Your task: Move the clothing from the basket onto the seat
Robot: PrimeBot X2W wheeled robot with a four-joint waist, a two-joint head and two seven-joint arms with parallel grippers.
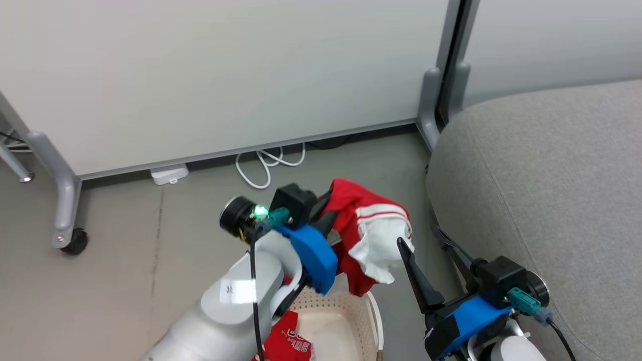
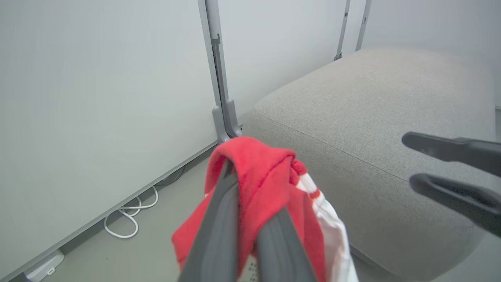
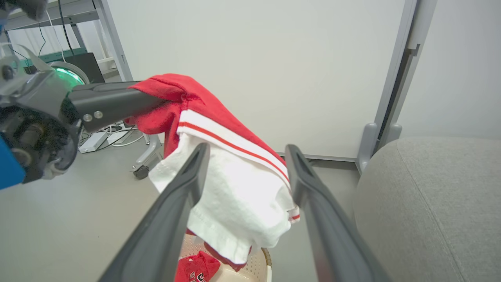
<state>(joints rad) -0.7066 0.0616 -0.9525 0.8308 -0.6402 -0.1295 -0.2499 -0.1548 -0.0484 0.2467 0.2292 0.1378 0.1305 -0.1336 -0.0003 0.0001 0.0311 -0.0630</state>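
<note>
Partway: one piece is lifted clear, and nothing lies on the visible part of the seat.

The left gripper (image 1: 323, 215) is clamped on a red-and-white garment (image 1: 366, 220), which hangs in the air over the basket's far edge. Below it, the basket (image 1: 346, 301) holds a second red garment (image 1: 286, 343) with dark lettering, towards its left side. The right gripper (image 1: 419, 235) has its jaws wide apart and empty, just beside the hanging cloth. The seat (image 1: 551, 175) is furthest right. I judge that the carry across, the release and the second piece are left to do.
</note>
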